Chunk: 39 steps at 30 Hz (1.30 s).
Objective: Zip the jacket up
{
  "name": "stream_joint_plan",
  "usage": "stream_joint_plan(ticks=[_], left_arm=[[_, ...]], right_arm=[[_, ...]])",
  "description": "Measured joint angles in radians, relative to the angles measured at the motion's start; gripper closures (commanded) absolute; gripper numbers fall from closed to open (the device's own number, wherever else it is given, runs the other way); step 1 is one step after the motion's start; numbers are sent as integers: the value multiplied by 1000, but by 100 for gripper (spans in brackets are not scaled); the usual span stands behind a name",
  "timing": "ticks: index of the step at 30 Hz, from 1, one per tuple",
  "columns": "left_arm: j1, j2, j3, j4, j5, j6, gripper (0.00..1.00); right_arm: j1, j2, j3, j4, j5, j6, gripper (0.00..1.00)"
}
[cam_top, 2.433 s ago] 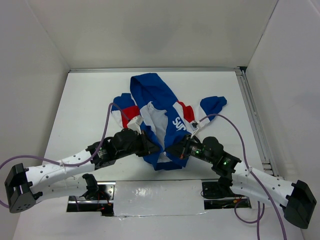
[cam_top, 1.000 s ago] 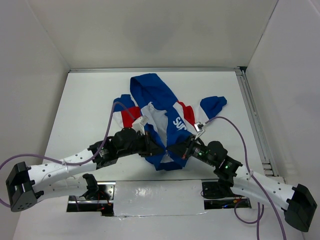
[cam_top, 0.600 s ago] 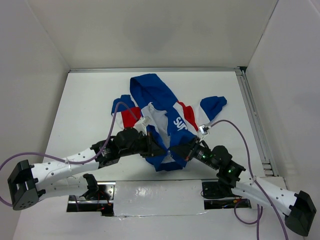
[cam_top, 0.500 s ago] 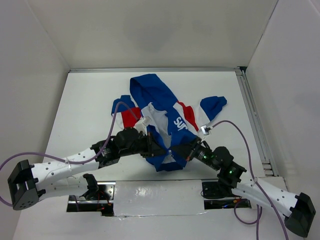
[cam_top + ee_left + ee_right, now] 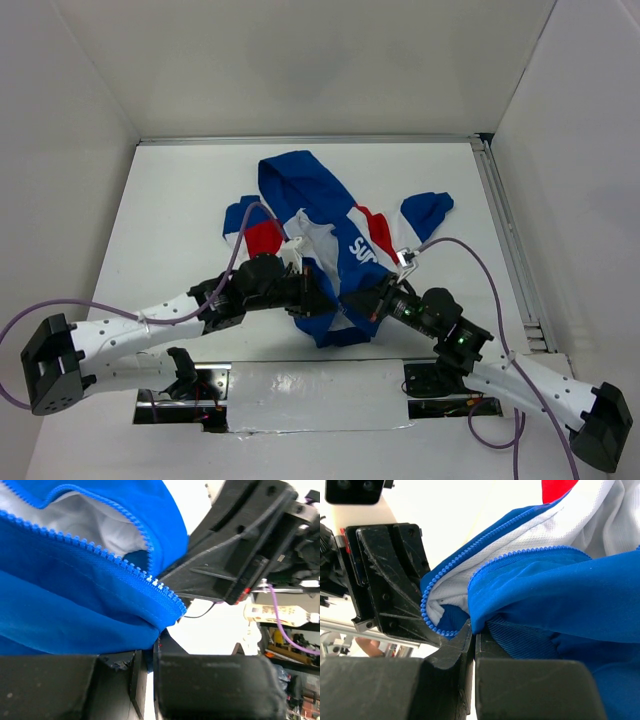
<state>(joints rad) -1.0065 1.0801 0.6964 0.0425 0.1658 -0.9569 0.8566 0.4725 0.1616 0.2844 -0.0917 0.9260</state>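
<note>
One jacket (image 5: pixel 318 225) on the bench (image 5: pixel 170 210), roughly centre. Hood points at the far wall, hem toward the arm bases, front open with white lining showing.

The hem end is bunched up right between the two arms' tips, which come in from either side and sit near each other.

Left wrist cam: left fingers (image 5: pixel 165 675) clenched, just a slit between them. The blue hem edge is pinched in that slit, right at the bottom end of a tooth row.

Right wrist cam: right fingers (image 5: pixel 485 680) likewise clenched on blue fabric at the hem — the white lining and a curl of teeth sit just above the grip. The left arm's black tip is close in on the left of that view.

Counts:
- jacket: one
- sleeves in view: two, spread to either side
- zipper tooth rows (image 5: pixel 107 556): two, still apart
- arms: two, both gripping
- purple cables (image 5: pixel 463 250): two, one per arm — the left one loops over the left sleeve
</note>
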Motion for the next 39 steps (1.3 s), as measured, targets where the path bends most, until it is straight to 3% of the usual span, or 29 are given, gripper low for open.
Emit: stream_joint_plan(ticks=[2,8,13,18,21,22,39], left_arm=[[-2,11,19,-37,-14,4,65],[-8,31,46,-71,-29,9,56],[-10,32,46,-77,-31,5,70],[-10,31,46,-80,-34,3,75],[-10,31,46,-76,-34,1,98],[-10,31,46,-75,-34,0,100],[-10,78,25,13,6,14,100]], right_arm=[[0,-3,2,-15,-6,-4,100],[-2,-14,2,-8,-27,1,100],[-3,10,1,14,-43,5,100],[-3,18,1,15,-47,5,100],[-3,26,1,17,-48,5,100],[-3,30,1,19,-48,5,100],[-6,2,47,-48,11,-19,100]])
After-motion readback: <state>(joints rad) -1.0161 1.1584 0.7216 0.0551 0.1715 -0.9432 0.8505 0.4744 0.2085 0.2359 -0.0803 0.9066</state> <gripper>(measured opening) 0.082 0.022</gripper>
